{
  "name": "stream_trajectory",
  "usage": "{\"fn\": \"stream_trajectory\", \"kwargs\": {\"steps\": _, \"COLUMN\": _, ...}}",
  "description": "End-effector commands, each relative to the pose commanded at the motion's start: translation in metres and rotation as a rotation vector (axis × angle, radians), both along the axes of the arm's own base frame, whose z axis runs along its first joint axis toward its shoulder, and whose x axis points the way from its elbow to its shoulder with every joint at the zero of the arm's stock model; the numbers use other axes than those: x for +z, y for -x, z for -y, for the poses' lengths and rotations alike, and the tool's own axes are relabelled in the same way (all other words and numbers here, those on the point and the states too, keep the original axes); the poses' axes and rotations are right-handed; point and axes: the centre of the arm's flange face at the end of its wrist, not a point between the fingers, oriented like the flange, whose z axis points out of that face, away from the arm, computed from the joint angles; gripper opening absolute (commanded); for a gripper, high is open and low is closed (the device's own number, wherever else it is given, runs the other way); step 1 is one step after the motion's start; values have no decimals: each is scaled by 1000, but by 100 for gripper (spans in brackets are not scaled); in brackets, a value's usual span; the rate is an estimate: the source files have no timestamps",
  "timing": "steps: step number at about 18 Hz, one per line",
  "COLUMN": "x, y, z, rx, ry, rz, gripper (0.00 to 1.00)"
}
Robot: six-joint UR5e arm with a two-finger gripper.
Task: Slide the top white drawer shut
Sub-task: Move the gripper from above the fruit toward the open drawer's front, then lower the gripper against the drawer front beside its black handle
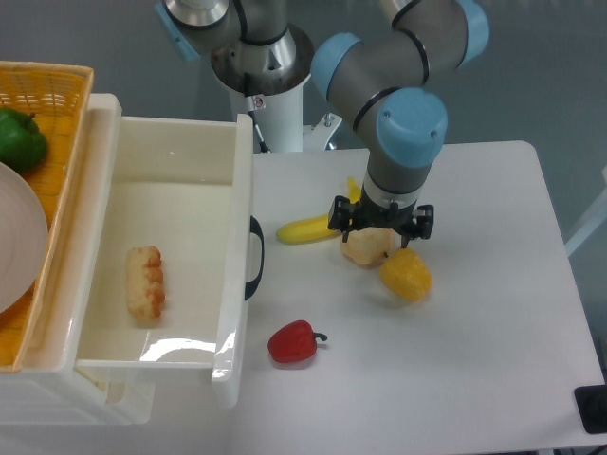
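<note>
The top white drawer stands pulled out to the right from the cabinet at the left. Its flat front panel faces the table and carries a black curved handle. A breaded, shrimp-like piece of food lies inside it. My gripper is to the right of the drawer, well apart from the handle, pointing down over a pale orange food item. Its black fingers stand spread on either side of that item, so it looks open.
A banana, a yellow pepper and a red pepper lie on the white table right of the drawer front. A yellow woven basket with a green pepper and a white plate sits on the cabinet.
</note>
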Motion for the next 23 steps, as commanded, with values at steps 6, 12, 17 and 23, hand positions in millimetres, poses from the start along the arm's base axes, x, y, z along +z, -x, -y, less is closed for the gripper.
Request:
{"fn": "stream_trajectory", "kwargs": {"steps": 6, "x": -16, "y": -5, "z": -11, "rx": 35, "ry": -45, "rz": 71, "gripper": 100}}
{"fn": "stream_trajectory", "kwargs": {"steps": 12, "x": -22, "y": -14, "z": -30, "rx": 72, "ry": -90, "rz": 116, "gripper": 100}}
{"fn": "stream_trajectory", "kwargs": {"steps": 17, "x": -26, "y": -24, "z": -42, "rx": 78, "ry": -109, "rz": 141, "gripper": 100}}
{"fn": "stream_trajectory", "kwargs": {"steps": 23, "x": -22, "y": -30, "z": -54, "rx": 91, "ry": -136, "rz": 158, "gripper": 100}}
